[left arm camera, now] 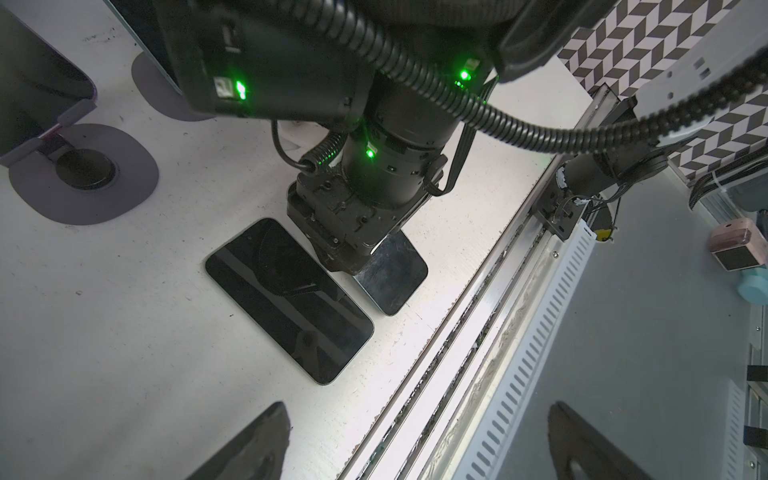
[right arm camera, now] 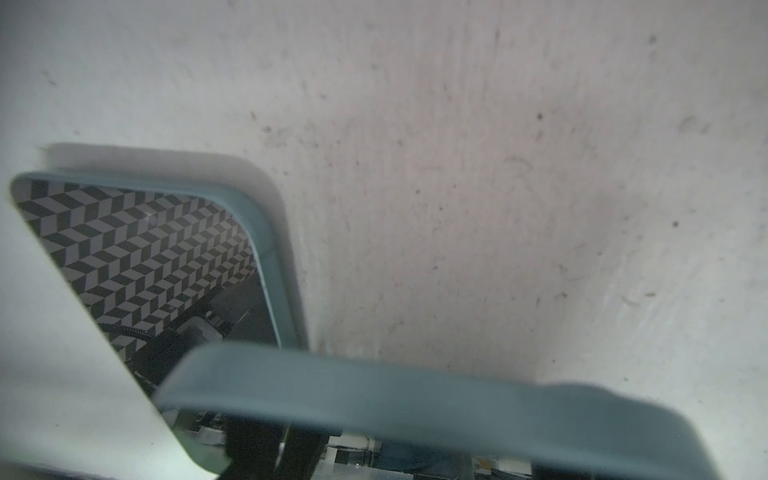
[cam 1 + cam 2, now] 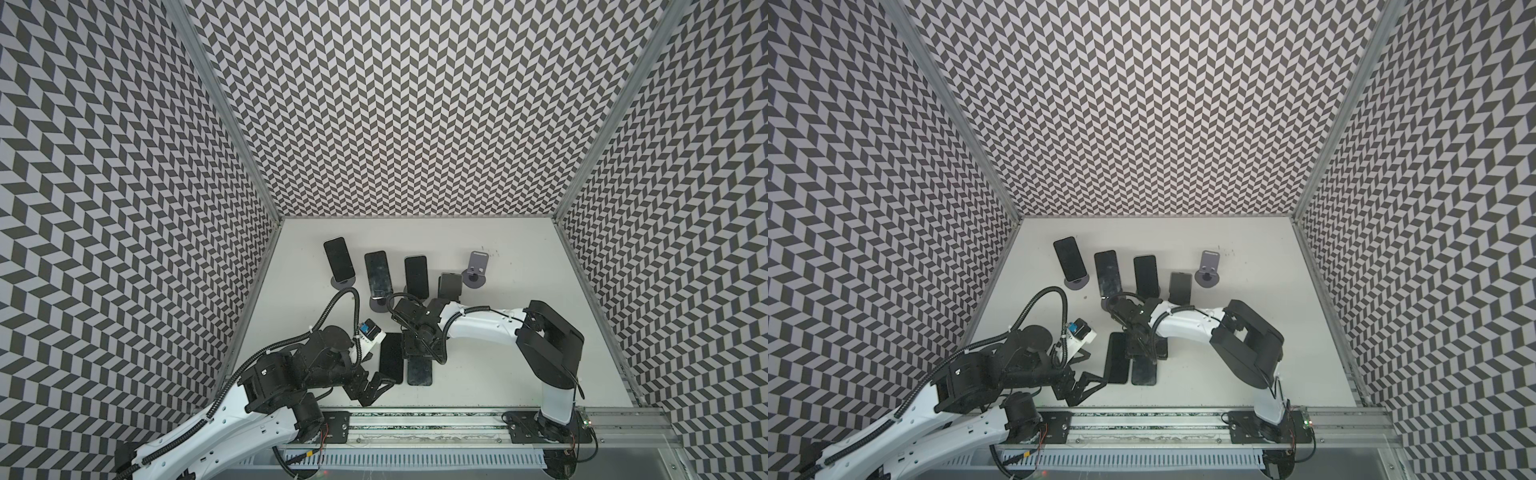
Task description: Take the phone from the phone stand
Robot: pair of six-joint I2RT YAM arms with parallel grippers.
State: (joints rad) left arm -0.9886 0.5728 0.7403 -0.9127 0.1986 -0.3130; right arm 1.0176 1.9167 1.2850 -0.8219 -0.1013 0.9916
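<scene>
Several dark phones lean on grey stands along the back, the leftmost phone on its phone stand. Two phones lie on the white table near the front. My right gripper points straight down, shut on the far end of the right-hand phone. This phone's teal edge crosses the right wrist view close up. The other flat phone lies just left of it. My left gripper hovers open and holds nothing, near that phone's front end.
An empty grey stand is at the back right. The metal rail runs along the table's front edge, close to my left gripper. Patterned walls close in the left, back and right sides.
</scene>
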